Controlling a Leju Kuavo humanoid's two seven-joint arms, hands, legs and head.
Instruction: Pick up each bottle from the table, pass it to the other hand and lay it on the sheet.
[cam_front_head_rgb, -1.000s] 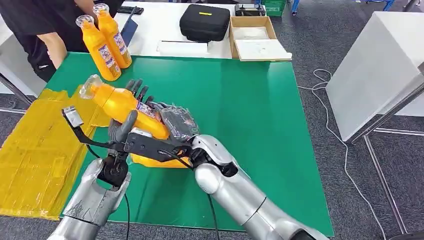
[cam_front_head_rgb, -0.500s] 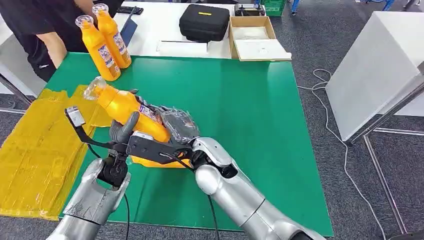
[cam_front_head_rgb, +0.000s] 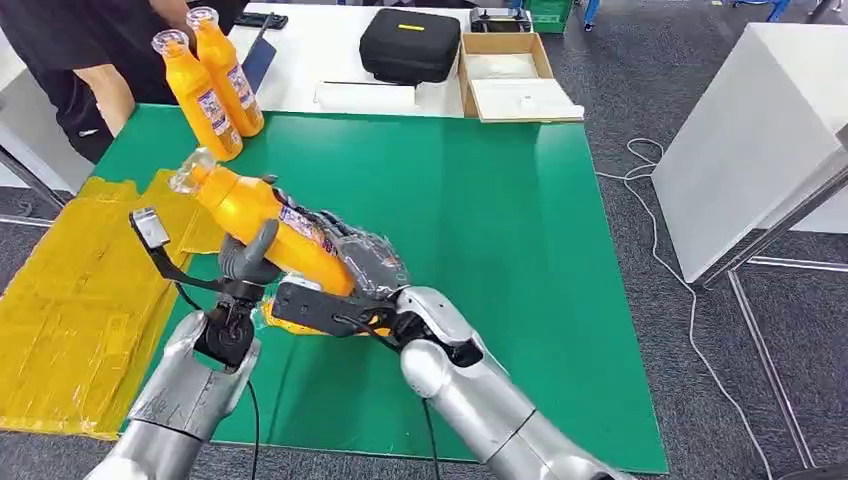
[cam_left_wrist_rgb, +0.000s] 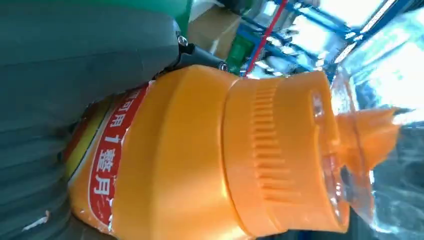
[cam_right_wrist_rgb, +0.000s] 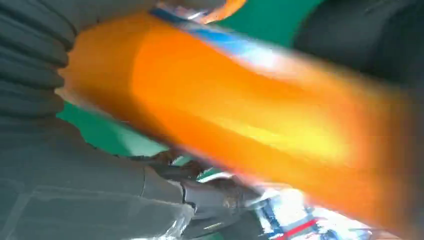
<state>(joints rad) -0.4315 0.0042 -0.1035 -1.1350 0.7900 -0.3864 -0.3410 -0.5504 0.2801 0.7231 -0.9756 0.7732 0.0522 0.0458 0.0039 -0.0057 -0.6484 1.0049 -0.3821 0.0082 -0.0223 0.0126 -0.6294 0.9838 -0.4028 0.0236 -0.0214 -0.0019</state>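
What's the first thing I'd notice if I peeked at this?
The big orange bottle, held tilted over the green table between the left hand and the right hand. Next, two more orange bottles standing at the table's far left corner, and the crinkly yellow sheet on the left.
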